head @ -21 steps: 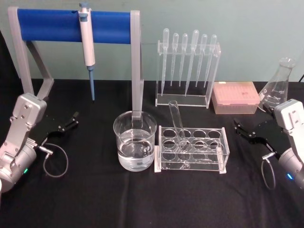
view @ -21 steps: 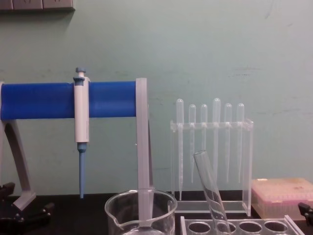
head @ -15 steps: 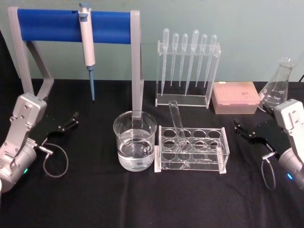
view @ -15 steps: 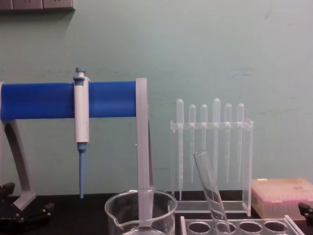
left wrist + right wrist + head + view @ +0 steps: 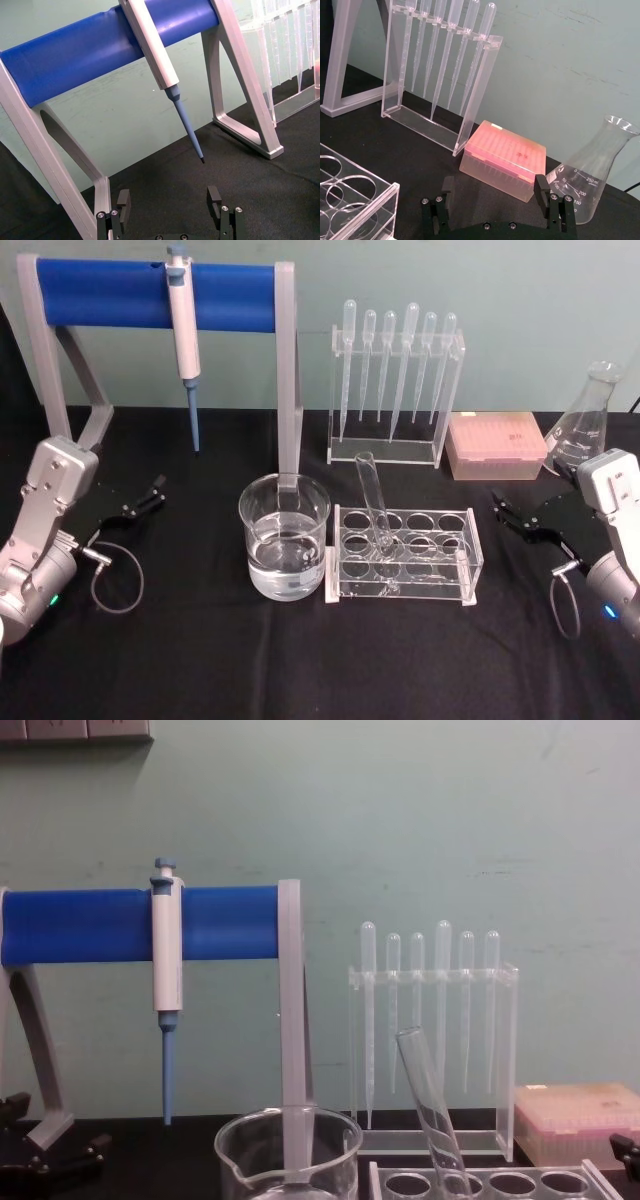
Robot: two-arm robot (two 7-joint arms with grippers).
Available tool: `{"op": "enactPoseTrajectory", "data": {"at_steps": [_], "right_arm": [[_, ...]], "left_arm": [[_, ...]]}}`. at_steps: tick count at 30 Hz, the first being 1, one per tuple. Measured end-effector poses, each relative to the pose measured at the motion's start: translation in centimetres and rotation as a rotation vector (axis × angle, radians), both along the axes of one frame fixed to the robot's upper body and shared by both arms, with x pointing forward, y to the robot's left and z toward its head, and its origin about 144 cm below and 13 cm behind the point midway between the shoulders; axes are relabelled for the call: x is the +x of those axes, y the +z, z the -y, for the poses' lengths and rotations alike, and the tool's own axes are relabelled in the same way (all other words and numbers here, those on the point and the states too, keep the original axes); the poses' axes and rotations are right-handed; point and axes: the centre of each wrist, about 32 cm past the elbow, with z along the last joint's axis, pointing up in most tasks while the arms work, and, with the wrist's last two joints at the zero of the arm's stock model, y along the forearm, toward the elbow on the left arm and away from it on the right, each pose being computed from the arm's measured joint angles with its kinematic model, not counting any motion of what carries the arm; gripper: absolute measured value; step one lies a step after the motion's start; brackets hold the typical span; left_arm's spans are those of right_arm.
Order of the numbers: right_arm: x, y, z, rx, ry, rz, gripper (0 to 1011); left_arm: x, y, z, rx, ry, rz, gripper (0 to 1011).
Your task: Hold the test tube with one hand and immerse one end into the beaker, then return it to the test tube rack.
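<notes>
From my station, the left arm and right arm each end in a boxy silver-grey housing. A flat black bracket on each carries the left gripper and right gripper, both matte black with squared, blocky fingers. A thin grey cable loops from a small metal plug at each wrist. I see a green light on the left arm, a blue light on the right, and silver screws paired at each finger's base.

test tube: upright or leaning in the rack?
Leaning. The test tube sits in a hole of the rack, its open top tilted toward the beaker; the chest view shows the same slant.
</notes>
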Motion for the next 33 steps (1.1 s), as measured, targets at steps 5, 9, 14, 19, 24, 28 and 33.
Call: {"op": "enactPoseTrajectory", "data": {"at_steps": [5,9,14,19,24,28,33], "right_arm": [[0.0,0.0,0.0,0.0,0.0,0.0,1002],[0.0,0.0,0.0,0.0,0.0,0.0,1003],[0.0,0.0,0.0,0.0,0.0,0.0,1003],[0.0,0.0,0.0,0.0,0.0,0.0,1003],[-1.2,0.4,0.3,-0.028,-0.006,0.027,1003],[-2.7,1.0,0.6,-0.049,-0.001,0.05,1003],[-4.5,2.4,0.6,-0.039,0.043,0.07,1003]], "left_arm": [[0.0,0.0,0.0,0.0,0.0,0.0,1000],[0.0,0.0,0.0,0.0,0.0,0.0,1000],[0.0,0.0,0.0,0.0,0.0,0.0,1000],[0.0,0.0,0.0,0.0,0.0,0.0,1000],[0.0,0.0,0.0,0.0,0.0,0.0,1000],[0.0,0.0,0.0,0.0,0.0,0.0,1000],[0.0,0.0,0.0,0.0,0.0,0.0,1000]]}}
